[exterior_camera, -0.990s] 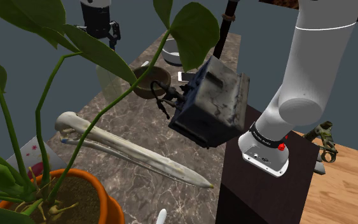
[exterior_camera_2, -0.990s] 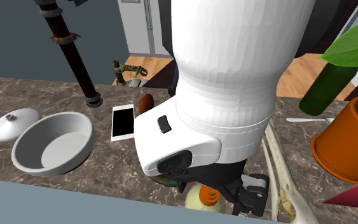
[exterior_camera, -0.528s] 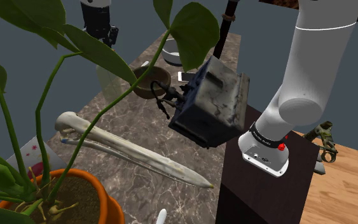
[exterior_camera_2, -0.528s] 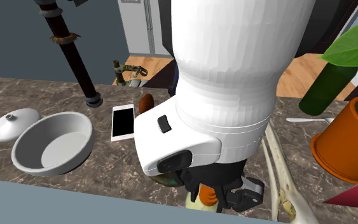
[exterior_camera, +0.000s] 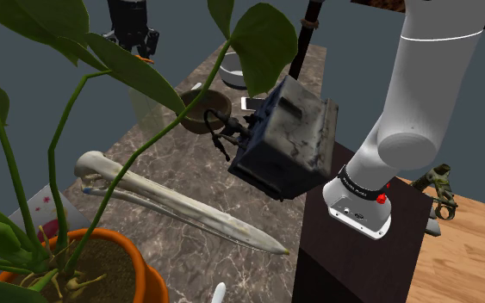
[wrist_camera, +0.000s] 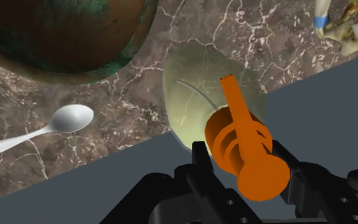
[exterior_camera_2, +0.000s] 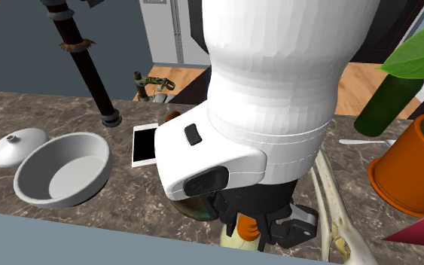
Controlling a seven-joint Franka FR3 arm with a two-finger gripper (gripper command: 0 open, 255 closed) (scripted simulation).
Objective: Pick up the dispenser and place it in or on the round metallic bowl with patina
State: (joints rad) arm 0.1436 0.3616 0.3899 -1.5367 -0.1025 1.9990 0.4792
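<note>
Veined marble counter [wrist_camera: 130,95], ribbed orange-topped dispenser [wrist_camera: 199,89]

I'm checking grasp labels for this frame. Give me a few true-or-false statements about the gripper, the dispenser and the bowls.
1. The gripper is shut on the orange pump of the dispenser. True.
2. The dispenser sits inside the brown-green bowl. False: it is beside that bowl, near the table's edge.
3. A spoon lies on the marble table near the brown-green bowl. True.
4. The white bowl has its lid on. False: the lid lies beside it on the table.
</note>
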